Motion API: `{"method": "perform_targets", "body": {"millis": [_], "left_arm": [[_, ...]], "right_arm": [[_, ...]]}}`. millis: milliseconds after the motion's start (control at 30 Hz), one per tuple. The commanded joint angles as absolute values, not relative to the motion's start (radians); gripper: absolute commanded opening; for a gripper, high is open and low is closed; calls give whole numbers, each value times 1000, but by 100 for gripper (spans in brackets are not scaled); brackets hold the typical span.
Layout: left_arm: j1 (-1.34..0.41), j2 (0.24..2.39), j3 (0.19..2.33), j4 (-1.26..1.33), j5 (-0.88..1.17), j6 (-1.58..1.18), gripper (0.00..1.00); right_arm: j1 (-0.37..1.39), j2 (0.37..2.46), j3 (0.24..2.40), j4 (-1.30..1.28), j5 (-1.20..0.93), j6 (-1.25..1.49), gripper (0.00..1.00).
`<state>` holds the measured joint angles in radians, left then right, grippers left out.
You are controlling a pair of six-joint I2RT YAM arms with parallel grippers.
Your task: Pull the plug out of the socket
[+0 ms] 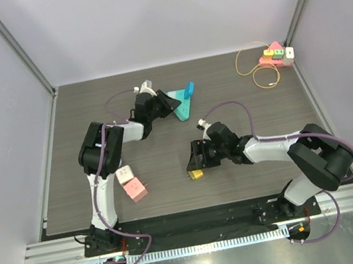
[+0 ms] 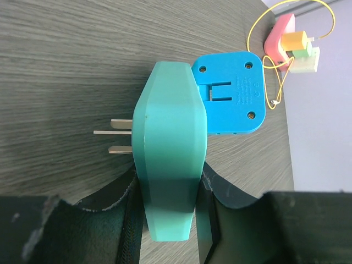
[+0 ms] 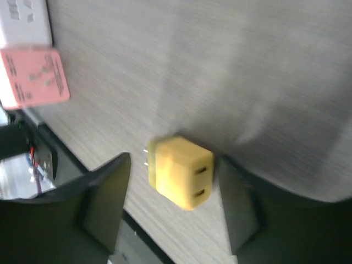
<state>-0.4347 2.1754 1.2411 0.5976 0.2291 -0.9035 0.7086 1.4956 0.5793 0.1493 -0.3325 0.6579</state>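
A teal socket adapter (image 1: 181, 107) lies on the dark wood table with a blue plug (image 1: 189, 89) seated against its far face. In the left wrist view the teal adapter (image 2: 168, 159) shows three metal prongs on its left and the blue plug (image 2: 231, 93) on its right. My left gripper (image 2: 168, 225) is shut on the adapter's near end. My right gripper (image 3: 173, 165) is open, its fingers either side of a small yellow plug (image 3: 179, 171) lying on the table (image 1: 196, 174).
A pink block (image 1: 135, 191) and a white block (image 1: 125, 175) lie by the left arm. A pink socket cluster (image 1: 275, 55) with a yellow cable (image 1: 255, 71) sits at the back right corner.
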Motion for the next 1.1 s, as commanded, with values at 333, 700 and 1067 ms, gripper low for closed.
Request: {"method": "perform_targets", "body": {"millis": [333,700,1067], "left_arm": [[-410,2246,1334,463,275,-859,0],[-341,2335,1506,379,313,-863,0],[-331,2376,1528,382,322,-884,0]], "right_arm": [[453,1618,1001,-61,-89,572,94],[377,2048,1593,-6,100,647,93],[371,2325,1873,57,117,703,71]]}}
